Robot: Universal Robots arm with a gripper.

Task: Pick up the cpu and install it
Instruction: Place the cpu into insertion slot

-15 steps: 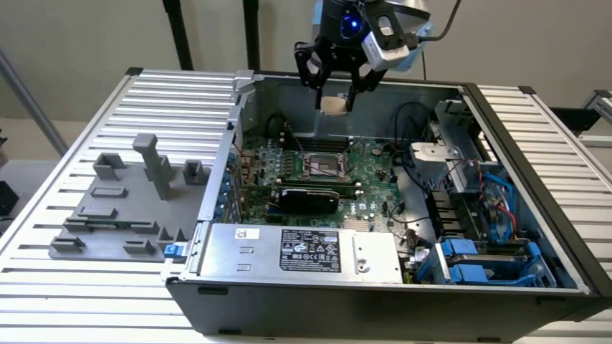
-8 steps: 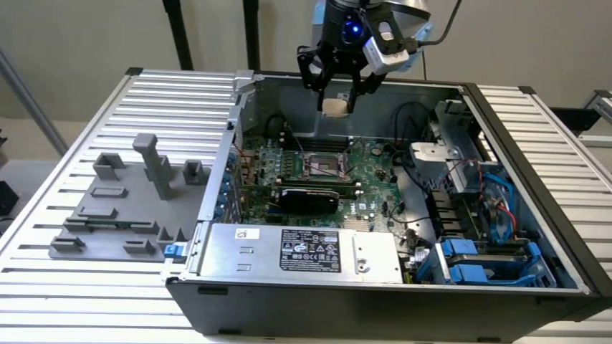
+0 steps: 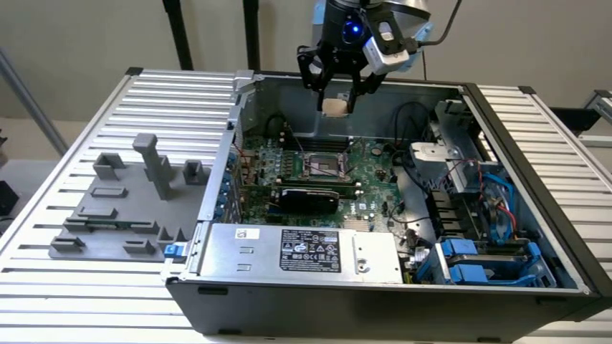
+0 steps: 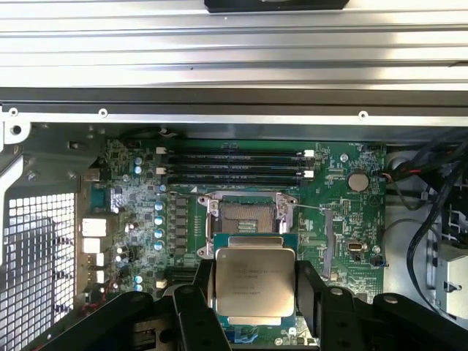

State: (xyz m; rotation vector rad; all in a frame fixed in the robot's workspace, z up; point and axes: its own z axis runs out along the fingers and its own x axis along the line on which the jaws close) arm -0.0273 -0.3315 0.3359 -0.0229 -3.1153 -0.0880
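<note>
- Silver metal on top and a tan rim: the cpu [image 4: 254,281] is pinched between the two black fingers [image 4: 196,311] of the gripper [image 3: 336,102], one finger on each of two opposite edges.
- It is held flat in the wrist view, with its printed top towards the camera, and it touches nothing except the fingers.
- From the exterior view, the cpu hangs in the air above the open computer case [image 3: 535,179], over the far part of it and well clear of the board.
- Below it lies the green motherboard [image 4: 333,183]; its square socket [image 4: 248,216] appears in the wrist view just past one edge of the cpu.
- Beyond the socket run the long black memory slots [image 4: 234,164].
- At the near end of the case sits the power supply [image 3: 306,254] with its black label.
- On the exterior view's left, outside the case, grey fixture blocks [image 3: 125,208] stand on the ribbed metal table [image 3: 182,86].
</note>
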